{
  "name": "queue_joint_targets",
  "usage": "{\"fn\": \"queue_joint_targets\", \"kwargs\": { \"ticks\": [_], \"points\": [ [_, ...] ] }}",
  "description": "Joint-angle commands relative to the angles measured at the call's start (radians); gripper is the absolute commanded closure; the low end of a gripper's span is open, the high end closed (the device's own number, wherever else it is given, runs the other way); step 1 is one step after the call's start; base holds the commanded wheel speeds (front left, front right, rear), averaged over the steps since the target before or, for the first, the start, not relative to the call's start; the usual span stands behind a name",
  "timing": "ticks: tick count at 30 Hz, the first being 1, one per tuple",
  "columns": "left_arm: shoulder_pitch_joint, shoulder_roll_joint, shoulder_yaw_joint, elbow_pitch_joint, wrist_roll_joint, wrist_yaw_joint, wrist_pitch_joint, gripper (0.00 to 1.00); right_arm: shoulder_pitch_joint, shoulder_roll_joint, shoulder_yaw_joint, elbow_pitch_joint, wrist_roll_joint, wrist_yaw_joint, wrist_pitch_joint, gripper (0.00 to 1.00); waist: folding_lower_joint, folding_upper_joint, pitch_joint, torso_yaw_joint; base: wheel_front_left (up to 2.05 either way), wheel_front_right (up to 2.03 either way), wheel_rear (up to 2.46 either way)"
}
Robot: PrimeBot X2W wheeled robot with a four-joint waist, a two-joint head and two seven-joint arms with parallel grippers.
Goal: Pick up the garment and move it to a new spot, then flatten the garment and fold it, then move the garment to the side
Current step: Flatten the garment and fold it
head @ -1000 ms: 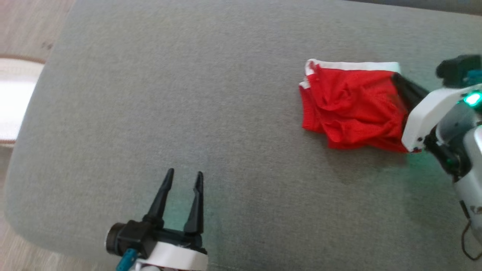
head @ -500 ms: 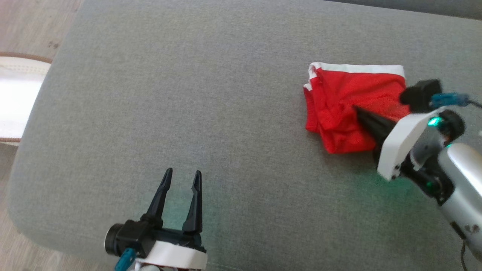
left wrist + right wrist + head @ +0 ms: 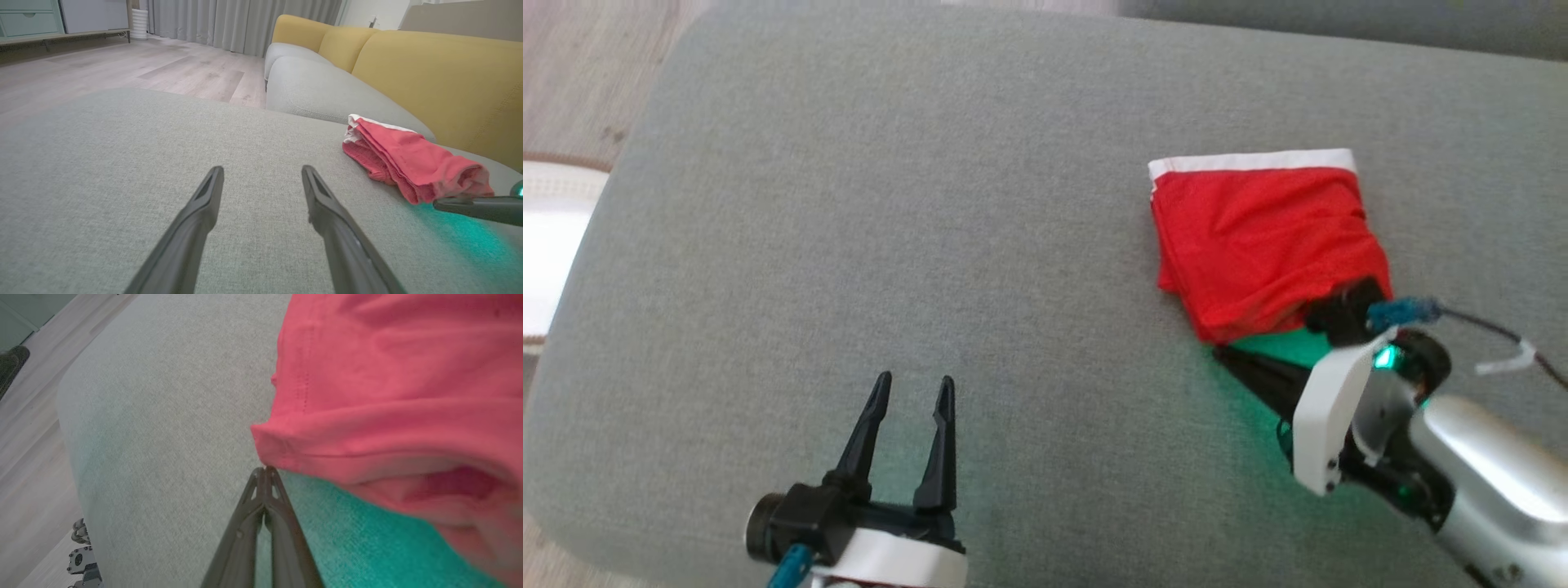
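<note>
The garment (image 3: 1262, 237), red with a white band along its far edge, lies folded on the grey seat cushion (image 3: 890, 204); it also shows in the left wrist view (image 3: 408, 157). My right gripper (image 3: 1227, 358) is shut, its fingers flat on the cushion with the tips just off the garment's near left corner. In the right wrist view the closed tips (image 3: 265, 470) sit against that corner of the garment (image 3: 392, 375) with nothing between them. My left gripper (image 3: 911, 384) stands open over bare cushion near the front edge, far left of the garment (image 3: 261, 171).
Wooden floor (image 3: 580, 73) lies beyond the cushion's left edge, with a white object (image 3: 543, 245) on it. Yellow backrests (image 3: 441, 73) and another grey seat cushion (image 3: 327, 90) stand behind the garment. Bare cushion stretches between the two grippers.
My right gripper slid from on top of the garment toward the front and came off its near corner. The garment now lies smoother and flatter. The left gripper stayed put; the camera shifted slightly.
</note>
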Motion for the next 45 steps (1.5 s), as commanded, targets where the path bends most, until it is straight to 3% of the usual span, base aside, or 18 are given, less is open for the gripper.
{"fn": "queue_joint_targets", "kwargs": {
  "ticks": [1, 8, 14, 16, 18, 19, 29, 38, 45],
  "points": [
    [-0.005, -0.001, 0.041, -0.025, 0.001, 0.005, -0.007, 0.00, 0.016, 0.001, 0.001, -0.021, 0.004, -0.001, -0.015, 1.00, 0.0000, 0.0000, -0.013, -0.011, 0.00, 0.00, 0.00],
    [0.023, -0.001, 0.055, -0.025, 0.003, 0.006, -0.007, 0.00, 0.056, 0.036, -0.016, -0.007, -0.016, -0.001, -0.105, 1.00, 0.0000, 0.0000, -0.069, -0.045, 0.00, 0.00, 0.00],
    [0.045, -0.001, 0.090, -0.016, 0.019, 0.002, -0.007, 0.00, 0.121, 0.053, -0.138, 0.006, -0.071, -0.001, -0.223, 1.00, 0.0000, 0.0000, -0.125, -0.068, 0.00, 0.00, 0.00],
    [0.054, -0.001, 0.103, -0.011, 0.022, -0.001, -0.007, 0.00, 0.153, 0.063, -0.191, 0.012, -0.095, -0.001, -0.256, 0.86, 0.0000, 0.0000, -0.142, -0.075, 0.00, 0.00, 0.00],
    [0.064, -0.001, 0.117, -0.007, 0.029, -0.004, -0.007, 0.00, 0.184, 0.077, -0.247, 0.015, -0.128, -0.001, -0.288, 0.33, 0.0000, 0.0000, -0.152, -0.087, 0.00, 0.00, 0.00],
    [0.069, -0.001, 0.123, -0.004, 0.033, -0.006, -0.007, 0.00, 0.200, 0.086, -0.276, 0.015, -0.147, -0.001, -0.301, 0.00, 0.0000, 0.0000, -0.156, -0.092, 0.00, 0.00, 0.00],
    [0.081, -0.001, 0.183, 0.040, 0.070, -0.045, -0.007, 0.00, 0.349, 0.214, -0.575, 0.044, -0.383, -0.001, -0.462, 0.00, 0.0000, 0.0000, -0.191, -0.135, 0.00, 0.00, 0.00],
    [0.084, -0.001, 0.207, 0.060, 0.087, -0.068, -0.007, 0.00, 0.467, 0.346, -0.728, 0.089, -0.548, -0.001, -0.548, 0.00, 0.0000, 0.0000, -0.214, -0.155, 0.00, 0.00, 0.00],
    [0.088, -0.001, 0.215, 0.077, 0.095, -0.083, -0.007, 0.00, 0.485, 0.419, -0.795, 0.121, -0.609, -0.001, -0.561, 0.00, 0.0000, 0.0000, -0.216, -0.176, 0.00, 0.00, 0.00]
  ]
}}
